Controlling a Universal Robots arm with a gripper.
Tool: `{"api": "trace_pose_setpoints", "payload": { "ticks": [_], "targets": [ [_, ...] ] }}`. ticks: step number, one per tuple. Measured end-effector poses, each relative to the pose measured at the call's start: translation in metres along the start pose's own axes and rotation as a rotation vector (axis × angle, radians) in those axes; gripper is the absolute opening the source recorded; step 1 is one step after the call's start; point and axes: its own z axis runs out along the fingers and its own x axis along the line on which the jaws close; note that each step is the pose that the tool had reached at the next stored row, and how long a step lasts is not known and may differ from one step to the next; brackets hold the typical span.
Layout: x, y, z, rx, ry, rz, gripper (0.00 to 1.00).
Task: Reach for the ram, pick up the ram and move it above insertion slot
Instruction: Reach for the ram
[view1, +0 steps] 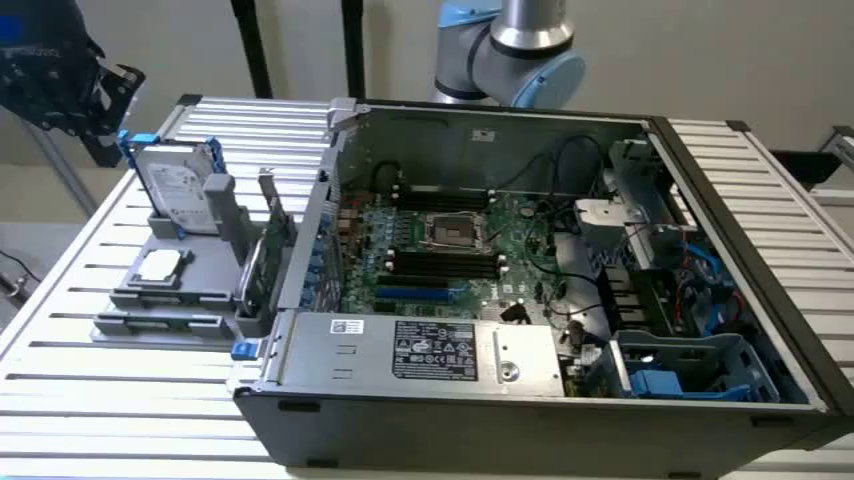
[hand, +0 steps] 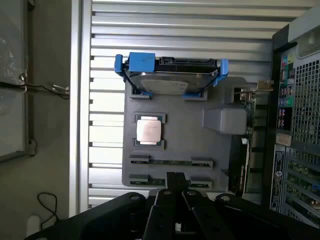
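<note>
The ram (hand: 170, 162) is a thin green stick standing on edge in a grey holder (hand: 220, 165). A second, similar stick (hand: 161, 181) sits in the holder's neighbouring groove. My gripper (hand: 175, 176) hangs above the holder with its dark fingertips pressed together and nothing between them, its tip over the second stick. In the exterior view the gripper (view1: 96, 135) is high at the exterior view's left, above the holder (view1: 160, 300). The insertion slots (view1: 441, 265) are long black sockets on the motherboard inside the open case.
The holder also carries a silver hard drive with blue rails (hand: 170, 75), a square processor (hand: 149, 131) and a green expansion card (view1: 274, 255). The open computer case (view1: 534, 300) stands on a slatted aluminium table (view1: 107, 400). The arm's base (view1: 514, 50) is behind the case.
</note>
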Motion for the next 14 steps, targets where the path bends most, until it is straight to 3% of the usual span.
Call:
{"api": "trace_pose_setpoints", "payload": {
  "ticks": [14],
  "targets": [
    [-0.0003,-0.0007,0.0000,0.0001,0.0001,0.000,0.11]
  ]
}}
